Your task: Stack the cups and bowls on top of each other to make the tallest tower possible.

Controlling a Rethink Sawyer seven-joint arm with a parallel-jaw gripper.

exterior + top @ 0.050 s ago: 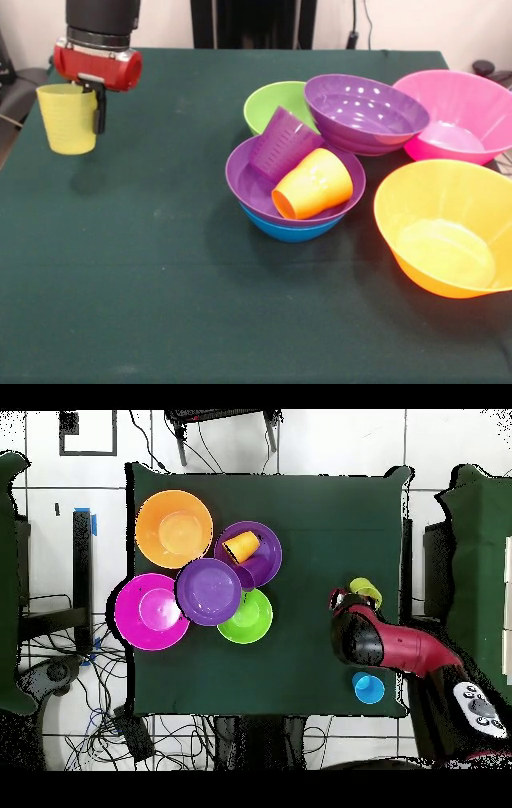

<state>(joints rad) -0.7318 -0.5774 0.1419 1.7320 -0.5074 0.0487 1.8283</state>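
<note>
A: What is held by the gripper (82,100)?

B: At the upper left of the front view, a yellow cup (68,118) is gripped by its rim, upright and lifted clear of the green table (144,280). One black finger is seen closed against the cup's right wall; the other is hidden behind it.

A: Where should the cup be taken?

B: To the tower (294,192) at centre frame, where a purple bowl (252,186) is nested in a blue bowl (292,231). A purple cup (284,144) and an orange cup (314,185) lie tipped inside. A level, upright placement is judged best, since slanted cups give poor footing.

A: What is hard to make out?

B: The orange bowl (445,228) and pink bowl (456,116) are cut off at the right edge. The green bowl (272,104) is partly covered by a second purple bowl (364,112). A blue cup (368,687) is shown only in the overhead view, lower right.
</note>
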